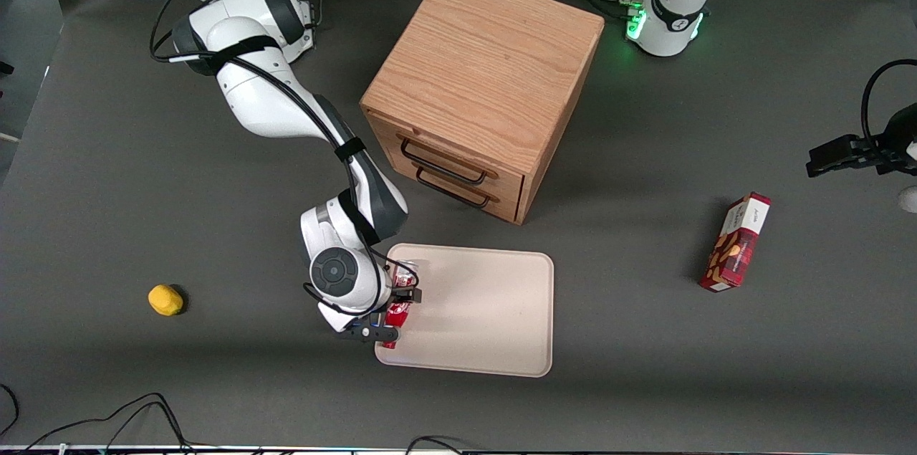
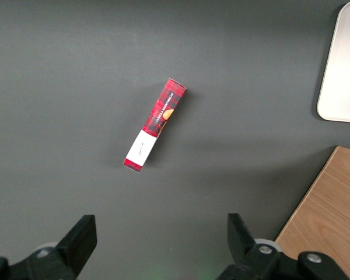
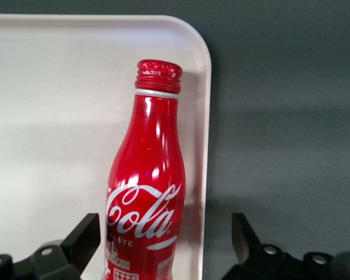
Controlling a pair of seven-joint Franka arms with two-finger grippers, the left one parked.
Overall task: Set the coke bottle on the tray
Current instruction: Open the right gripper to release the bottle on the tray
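While my jaws (image 3: 165, 245) stand spread wide with nothing pinched, the coke bottle (image 3: 147, 192) lies between them on its side, a gap showing on each flank. One bottle only: red, with white "Coca-Cola" script, of which "Cola" is the part I can read, a small line of white print below it that I cannot make out, a silver ring at the neck and a ribbed red cap pointing away from my wrist. It rests in the tray (image 3: 58, 116), close along the low rim and near a rounded corner.

From the front, my jaws (image 1: 396, 312) hover over the tray's (image 1: 487, 312) edge toward the working arm's end of the tabletop (image 1: 645, 383), with the coke bottle (image 1: 398, 313) beneath them. One beige tray, otherwise bare.

Farther out from my jaws stands one wooden drawer cabinet (image 1: 480, 82), with two dark handles on its front. One small yellow object (image 1: 165, 299) sits well apart from my jaws. Toward the parked arm's end lies one red plaid snack box (image 1: 736, 243), also seen by the left wrist camera (image 2: 156, 124); its white label carries writing too small to read.
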